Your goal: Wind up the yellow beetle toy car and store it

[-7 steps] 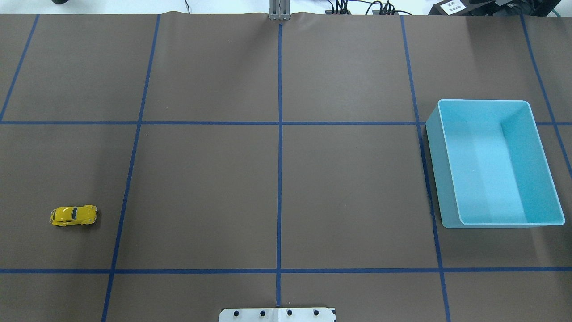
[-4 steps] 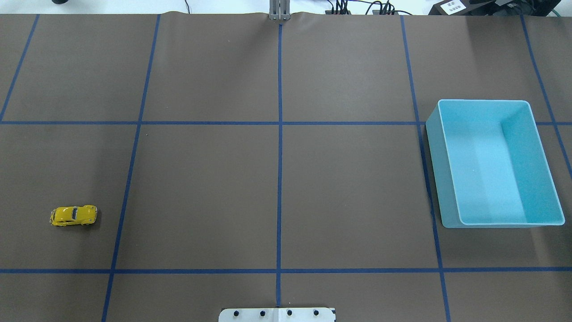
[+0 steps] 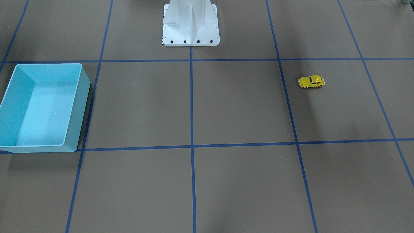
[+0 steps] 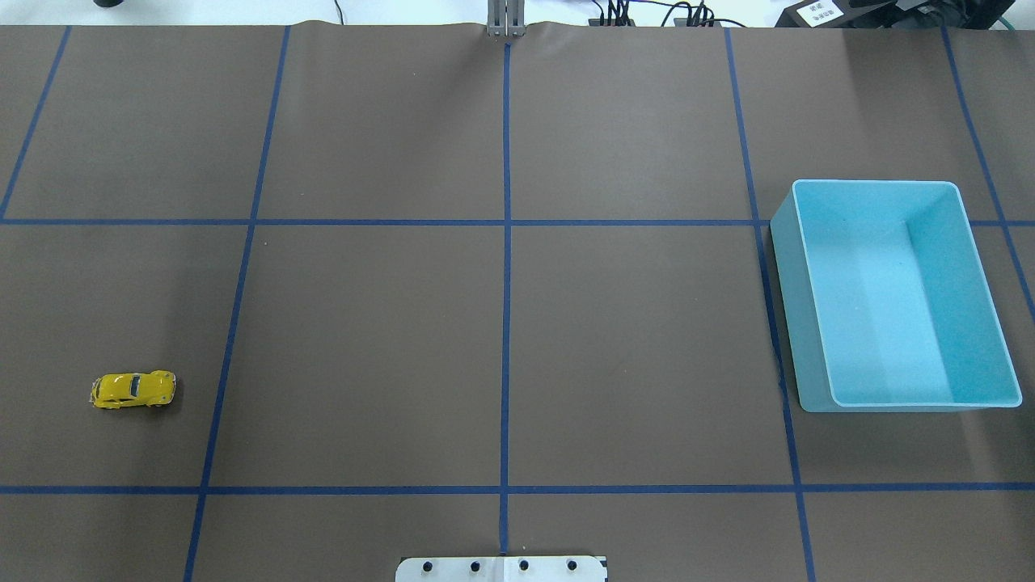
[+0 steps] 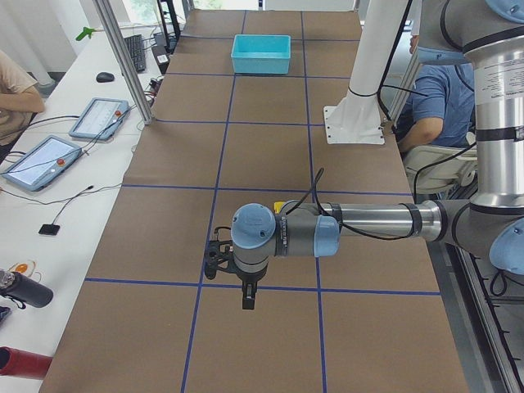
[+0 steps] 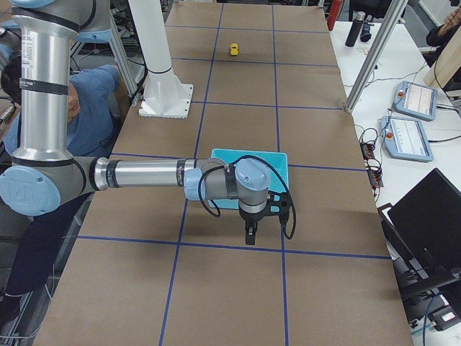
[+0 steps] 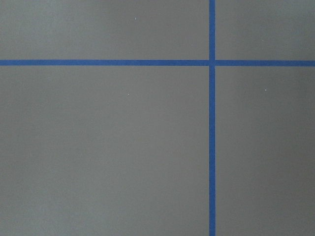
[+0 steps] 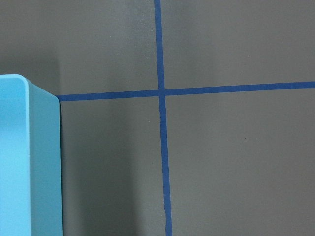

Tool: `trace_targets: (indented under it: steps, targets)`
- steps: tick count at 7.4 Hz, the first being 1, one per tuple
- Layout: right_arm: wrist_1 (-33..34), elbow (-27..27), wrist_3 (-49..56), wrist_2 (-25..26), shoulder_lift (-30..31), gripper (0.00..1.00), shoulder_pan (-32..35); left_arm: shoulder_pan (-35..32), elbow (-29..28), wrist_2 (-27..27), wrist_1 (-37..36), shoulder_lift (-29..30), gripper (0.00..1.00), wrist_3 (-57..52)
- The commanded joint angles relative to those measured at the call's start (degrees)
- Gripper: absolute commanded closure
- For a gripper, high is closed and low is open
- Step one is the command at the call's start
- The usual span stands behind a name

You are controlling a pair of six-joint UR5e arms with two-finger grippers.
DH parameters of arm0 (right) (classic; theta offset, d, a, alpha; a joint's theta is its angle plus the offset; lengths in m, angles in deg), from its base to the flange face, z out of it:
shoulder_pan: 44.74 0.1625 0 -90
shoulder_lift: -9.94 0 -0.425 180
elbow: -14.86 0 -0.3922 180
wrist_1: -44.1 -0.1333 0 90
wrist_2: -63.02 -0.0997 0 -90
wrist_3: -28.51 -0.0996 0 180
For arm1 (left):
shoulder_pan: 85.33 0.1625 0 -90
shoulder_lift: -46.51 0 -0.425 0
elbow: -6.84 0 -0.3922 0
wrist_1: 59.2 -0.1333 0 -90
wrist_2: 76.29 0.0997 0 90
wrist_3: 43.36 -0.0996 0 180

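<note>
Toy car (image 4: 133, 390), well apart from the bin (image 4: 788, 307): likely light, rigid and slick, so pinch across its sides. Left pincer (image 5: 247, 300) and right pincer (image 6: 249, 236): can't tell how wide.

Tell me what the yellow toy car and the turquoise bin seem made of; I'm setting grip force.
The yellow beetle toy car: glossy painted shell with sharp highlights, so painted metal or hard plastic; the look leaves it open. The turquoise bin: even colour, soft matte sheen, thin rounded rim, probably moulded plastic.
</note>
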Motion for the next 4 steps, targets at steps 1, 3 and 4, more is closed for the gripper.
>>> trace_targets:
  steps: [1,3,4]
  targets:
    - [0.0,-0.1,0.0,-0.1,0.0,0.00,0.0,0.9,1.0,-0.4,0.1,0.6,0.00,0.1]
    - [0.1,-0.1,0.0,-0.1,0.0,0.00,0.0,3.1,1.5,-0.4,0.3,1.0,0.00,0.1]
    - [0.1,0.0,0.0,-0.1,0.0,0.00,0.0,5.0,2.0,-0.4,0.1,1.5,0.00,0.1]
